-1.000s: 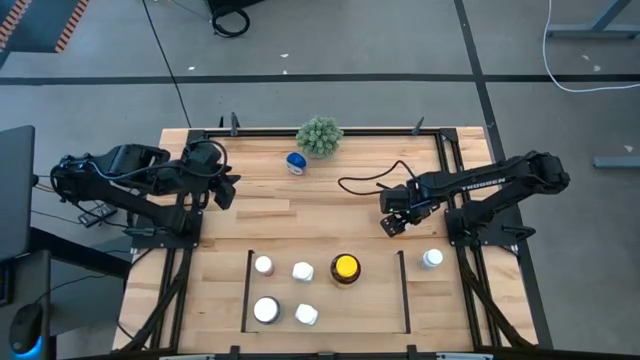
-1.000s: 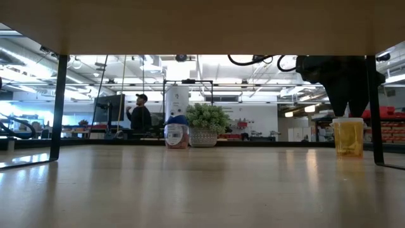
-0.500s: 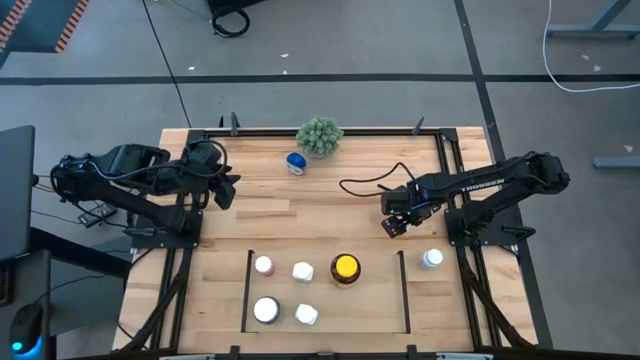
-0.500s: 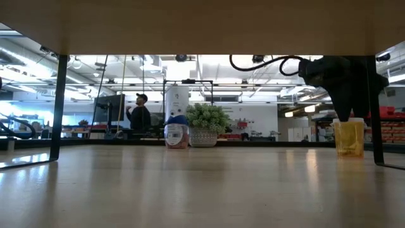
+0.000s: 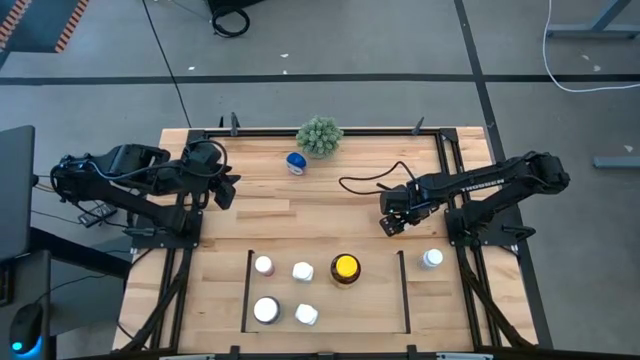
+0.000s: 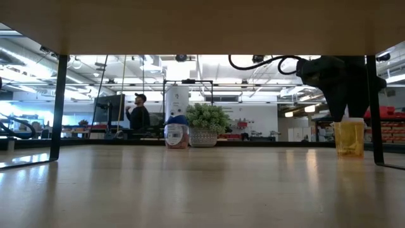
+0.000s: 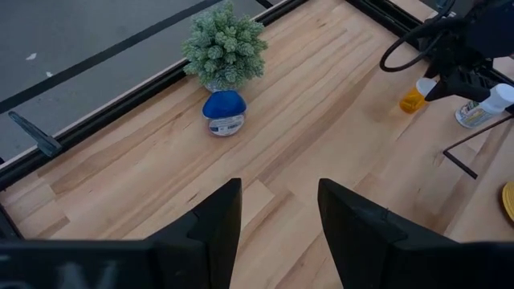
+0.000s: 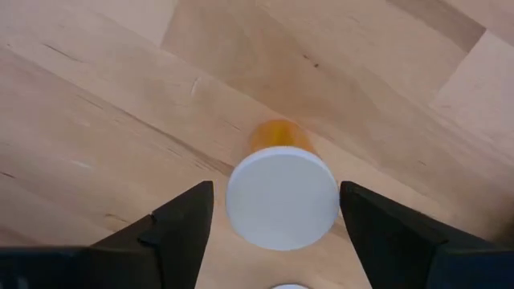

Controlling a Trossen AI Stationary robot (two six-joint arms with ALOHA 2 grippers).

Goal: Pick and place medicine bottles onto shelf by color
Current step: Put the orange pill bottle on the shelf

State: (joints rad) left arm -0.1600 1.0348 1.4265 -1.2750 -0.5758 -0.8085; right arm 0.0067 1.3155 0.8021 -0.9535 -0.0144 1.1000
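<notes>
A: Right gripper [image 8: 277, 241] hangs above an amber bottle [image 8: 279, 189], jaws wide, either side of the cap, holding nothing. Risk: an off-centre descent, a finger clips the cap, the bottle tips.

B: Bottle is upright, white-capped, at the table's three o'clock, outside the shelf [image 5: 247, 290]. Left gripper [image 7: 277, 217] is parked at nine o'clock, half open, empty.

**Colours on the table**

The pale wood plank tabletop [image 5: 320, 200] carries thin black strips marking the rectangular shelf bay [image 5: 247, 290] at lower centre. Inside stand white-capped bottles [image 5: 303, 271] and a dark amber bottle with a yellow cap [image 5: 345, 267]. At upper centre sit a blue-capped bottle [image 5: 295, 162] and a green spiky plant ball [image 5: 319, 135]. A small orange bottle with a white cap [image 8: 281, 193] fills the right wrist view's centre.
</notes>
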